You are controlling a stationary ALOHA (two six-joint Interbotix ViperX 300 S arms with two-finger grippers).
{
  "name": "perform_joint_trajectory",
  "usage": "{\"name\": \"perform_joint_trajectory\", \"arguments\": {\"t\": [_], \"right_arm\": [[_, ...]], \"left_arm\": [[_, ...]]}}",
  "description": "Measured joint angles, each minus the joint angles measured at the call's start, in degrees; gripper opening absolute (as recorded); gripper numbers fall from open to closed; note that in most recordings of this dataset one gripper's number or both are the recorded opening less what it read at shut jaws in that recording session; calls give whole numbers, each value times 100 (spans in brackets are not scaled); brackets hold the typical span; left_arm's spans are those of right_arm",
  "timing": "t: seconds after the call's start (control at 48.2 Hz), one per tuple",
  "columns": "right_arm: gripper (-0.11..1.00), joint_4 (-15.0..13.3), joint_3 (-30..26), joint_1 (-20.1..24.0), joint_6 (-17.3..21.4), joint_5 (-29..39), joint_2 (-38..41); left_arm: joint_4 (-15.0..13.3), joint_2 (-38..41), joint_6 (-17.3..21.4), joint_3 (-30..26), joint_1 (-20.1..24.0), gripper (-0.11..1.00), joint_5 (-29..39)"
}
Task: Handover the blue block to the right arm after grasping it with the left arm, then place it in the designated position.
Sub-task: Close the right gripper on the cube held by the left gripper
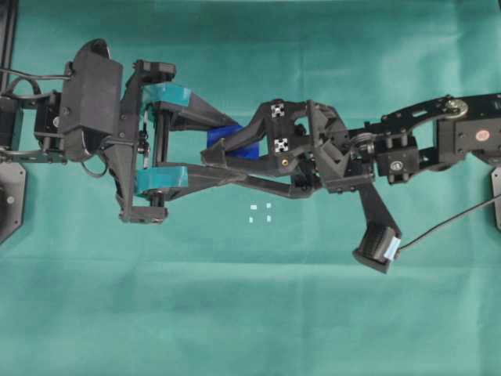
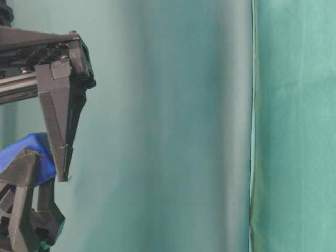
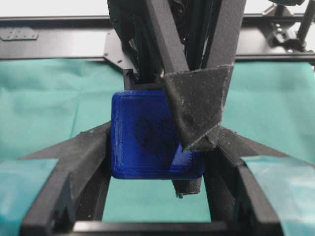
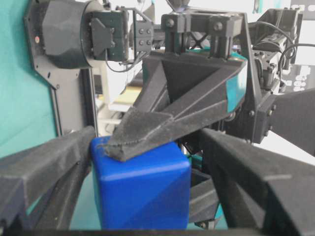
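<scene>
The blue block hangs above the green cloth, at the middle of the overhead view. My left gripper, the one with teal pads, is shut on it from the left. In the left wrist view the block is pinched between both fingers of that gripper. My right gripper reaches in from the right and stands open around the same block. One black finger lies over the block and one under it, with a gap showing on the right side. The designated position, four small white marks, lies on the cloth just below the grippers.
Green cloth covers the whole table. The right arm's camera housing and its cable hang low on the right. A black frame rail runs along the left edge. A green curtain backs the table-level view.
</scene>
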Motion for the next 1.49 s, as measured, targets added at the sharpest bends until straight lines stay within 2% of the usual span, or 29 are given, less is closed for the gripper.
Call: {"name": "perform_joint_trajectory", "arguments": {"t": [0.145,0.207,0.373,1.265,1.307,1.431,1.493], "right_arm": [[93,-9,0,0,9,18,-9],[89,0,0,0,9,88,-9],[56,-9,0,9,44,413,0],[56,18,0,18,70,501,0],[56,18,0,18,70,510,0],[56,18,0,9,62,536,0],[56,18,0,9,70,536,0]], "left_arm": [[0,0,0,0,0,47,0],[0,0,0,0,0,47,18],[0,-9,0,0,26,47,114],[0,-9,-18,-18,18,48,193],[0,-9,-26,-18,18,54,193],[0,-9,-9,-18,-35,87,193],[0,-9,-9,-18,-53,97,193]]}}
